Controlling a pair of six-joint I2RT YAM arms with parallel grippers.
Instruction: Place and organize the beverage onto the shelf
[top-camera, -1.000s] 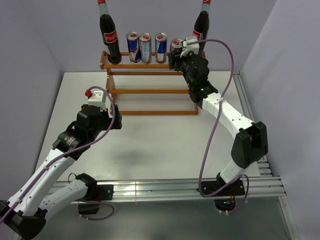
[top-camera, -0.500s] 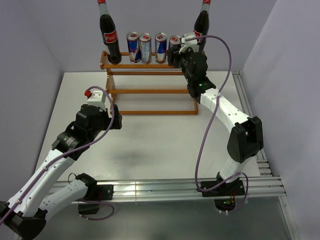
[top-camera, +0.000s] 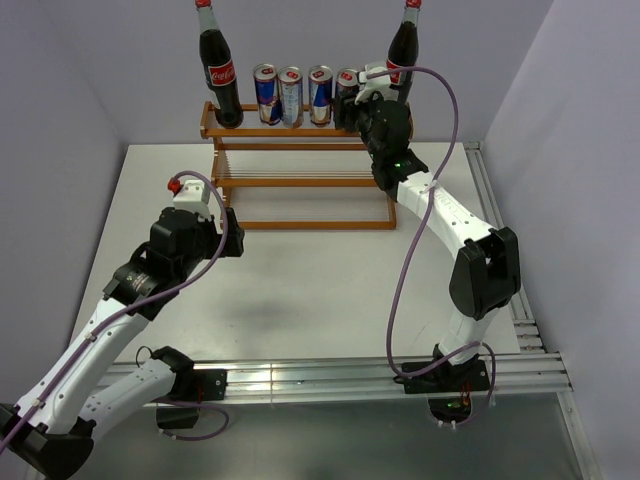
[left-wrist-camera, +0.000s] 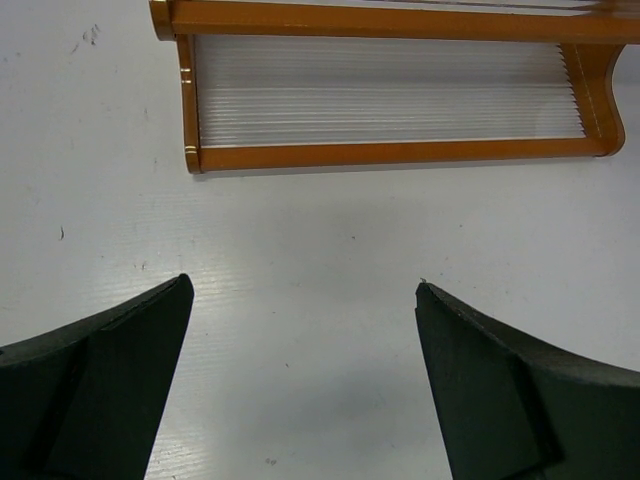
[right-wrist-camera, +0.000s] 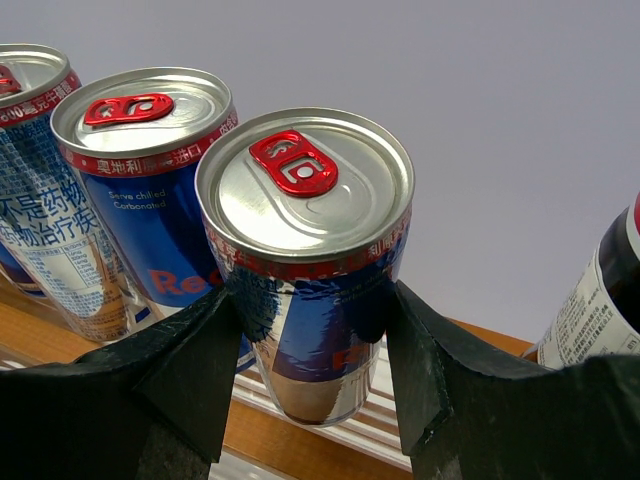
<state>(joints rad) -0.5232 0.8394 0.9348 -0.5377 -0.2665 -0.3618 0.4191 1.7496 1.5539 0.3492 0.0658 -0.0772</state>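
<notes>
Two cola bottles (top-camera: 220, 75) (top-camera: 401, 52), four cans (top-camera: 265, 92) (top-camera: 291, 95) (top-camera: 321, 92) (top-camera: 346, 79), one shelf (top-camera: 300, 225).

White table (top-camera: 300, 290) bearing a single wooden shelf (top-camera: 300, 225).
The shelf stands upright toward the table's far edge, near the back wall; metal rails (top-camera: 330, 375) border the near edge.

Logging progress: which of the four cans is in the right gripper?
The rightmost can, beside the right cola bottle; the right gripper clamps it, the other three cans stand free.

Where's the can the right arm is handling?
The can stands on the shelf's top tier, in the right gripper, between another can and a cola bottle.
</notes>
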